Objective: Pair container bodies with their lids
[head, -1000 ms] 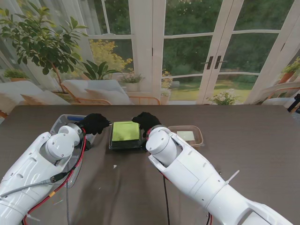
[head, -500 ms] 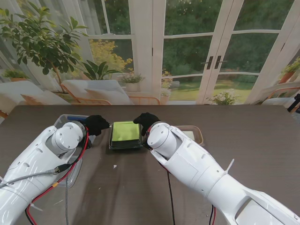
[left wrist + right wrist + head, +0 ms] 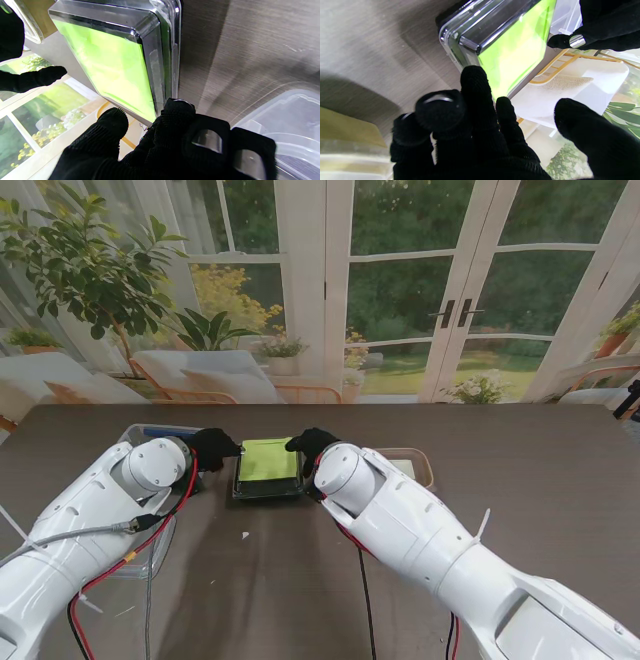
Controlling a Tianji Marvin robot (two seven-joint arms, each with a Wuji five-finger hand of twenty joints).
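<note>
**Both robot hands close in on the green-lidded box**

Since a second ago, the left robot hand [image 3: 214, 448] has slid closer to the green-lidded box [image 3: 268, 467], and the right robot hand [image 3: 309, 445] has shifted slightly toward the same box, while the box itself has not moved on the table [image 3: 520, 480].

That box sits at the middle of the table, farther from me than both forearms. Its clear lid [image 3: 160, 47] lies on top, over a bright green sheet, with a dark base under it. The left robot hand is at the box's left edge: in its wrist view a fingertip [image 3: 178, 110] touches the lid's rim at a corner, while the thumb [image 3: 110, 125] stands apart from the other fingers. The hand holds nothing. The right robot hand is at the box's right edge; its wrist view shows one fingertip [image 3: 473, 77] resting against the lid's corner, the thumb [image 3: 580, 120] spread wide, nothing clasped.

Left of the box, just beside the left robot hand, lies a clear tub with something blue in it, partly hidden by the left arm. Right of the box, past the right arm, sits a brownish tub [image 3: 418, 467] with a pale sheet inside.
</note>
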